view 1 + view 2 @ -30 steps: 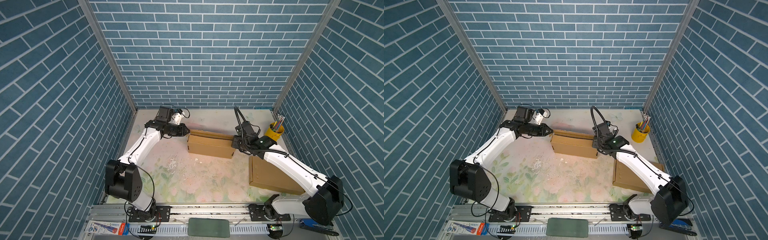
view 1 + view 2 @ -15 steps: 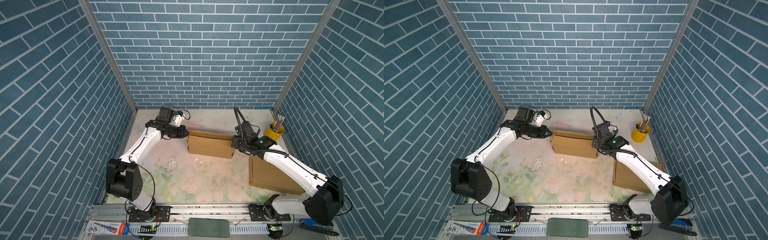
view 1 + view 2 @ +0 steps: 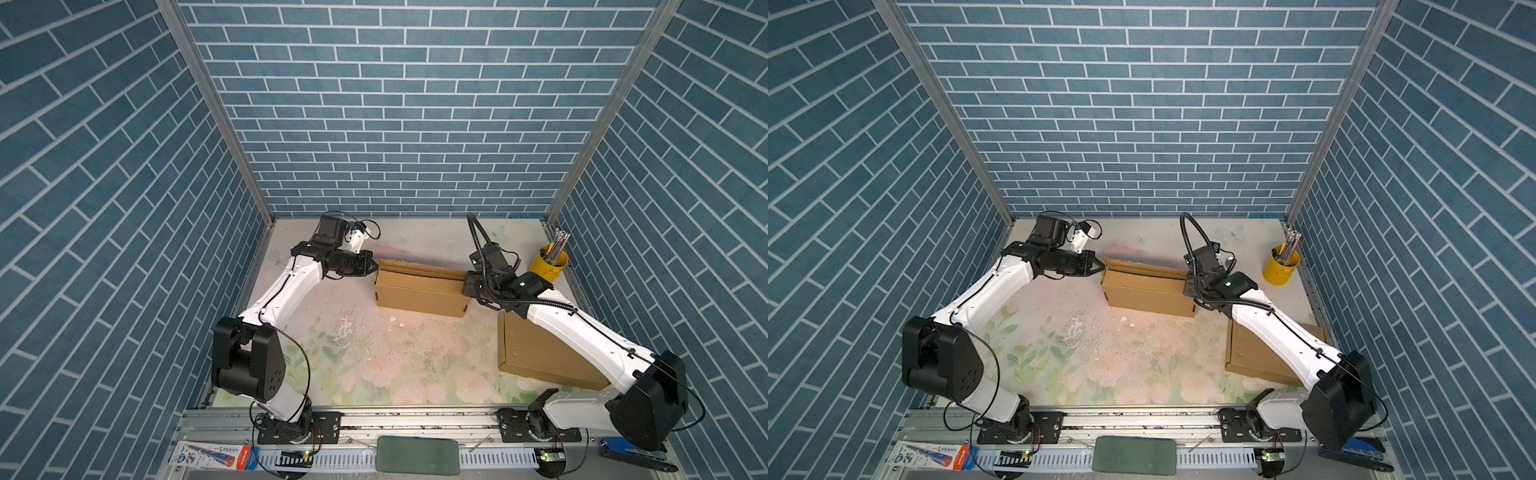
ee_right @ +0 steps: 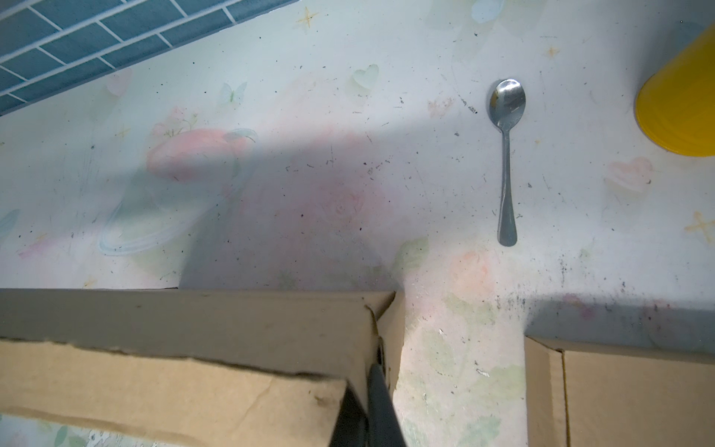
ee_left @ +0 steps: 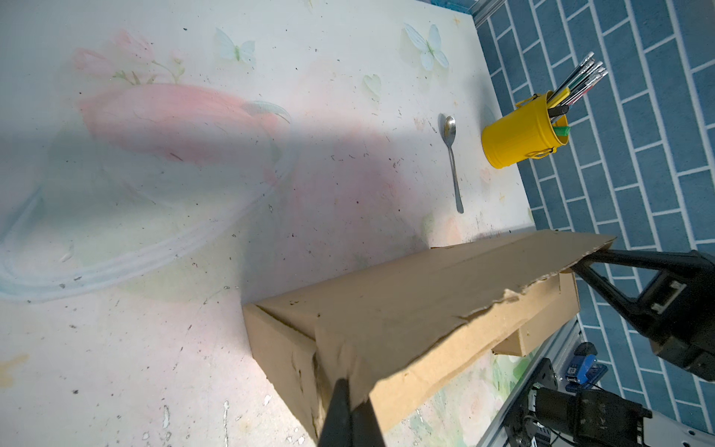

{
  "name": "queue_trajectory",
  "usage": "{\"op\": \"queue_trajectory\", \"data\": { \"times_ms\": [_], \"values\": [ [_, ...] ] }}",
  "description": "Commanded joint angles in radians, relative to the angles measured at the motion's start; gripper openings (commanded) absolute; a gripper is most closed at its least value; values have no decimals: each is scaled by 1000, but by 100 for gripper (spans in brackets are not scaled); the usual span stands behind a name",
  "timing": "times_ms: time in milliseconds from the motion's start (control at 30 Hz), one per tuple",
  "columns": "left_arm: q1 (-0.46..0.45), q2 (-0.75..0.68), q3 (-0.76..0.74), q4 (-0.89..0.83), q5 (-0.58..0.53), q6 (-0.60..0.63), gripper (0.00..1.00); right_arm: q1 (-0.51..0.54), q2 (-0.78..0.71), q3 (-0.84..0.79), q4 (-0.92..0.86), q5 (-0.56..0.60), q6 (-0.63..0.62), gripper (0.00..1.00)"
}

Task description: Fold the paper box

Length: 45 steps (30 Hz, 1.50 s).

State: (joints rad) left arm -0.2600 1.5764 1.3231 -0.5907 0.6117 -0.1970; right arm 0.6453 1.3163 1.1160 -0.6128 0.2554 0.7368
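Table [image 3: 374, 365]: box [image 3: 419, 291] is set at rear centre, lying left to right. Left gripper [image 3: 375, 266] is placed at its left end, right gripper [image 3: 465, 286] at its right end. Second box [image 3: 548, 357] is laid front right. Cup [image 3: 550, 266] is stood rear right, with pens [image 3: 559, 243] held in it. Spoon [image 5: 450, 154] is laid behind box, left of cup.

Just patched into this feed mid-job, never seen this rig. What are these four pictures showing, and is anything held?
Two white robot arms work at a table, each ending in a two-finger tool. The two wide pictures look down from overhead, nearly the same view; the two close ones come from cameras on the arms' wrists. On the table lie a cardboard box, a second box under the right arm, a yellow cup of pens and a spoon. The left tool and right tool are both shut, each pinching one end of the box's top flap.
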Motion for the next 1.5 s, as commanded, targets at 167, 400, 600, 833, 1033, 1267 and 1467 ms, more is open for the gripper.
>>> {"op": "queue_trajectory", "data": {
  "times_ms": [167,400,600,833,1033,1267,1467],
  "values": [
    [-1,-5,-77,-1,-14,18,0,3,14,-24,-56,13,44,0],
    [-1,-7,-114,24,-11,13,0,4,17,-21,-56,5,50,0],
    [-10,-11,-153,39,-14,9,0,4,17,-18,-58,1,50,0],
    [-15,-19,-173,24,-52,26,0,4,10,32,-90,-45,-9,0],
    [-18,-16,-162,28,-58,19,0,-3,19,107,-128,-187,-115,17],
    [-22,-16,-154,27,-73,19,0,-61,-10,163,-194,-337,-259,53],
    [-26,-10,-150,34,-73,19,0,-88,1,329,-372,-299,-539,78]
  ]
}}
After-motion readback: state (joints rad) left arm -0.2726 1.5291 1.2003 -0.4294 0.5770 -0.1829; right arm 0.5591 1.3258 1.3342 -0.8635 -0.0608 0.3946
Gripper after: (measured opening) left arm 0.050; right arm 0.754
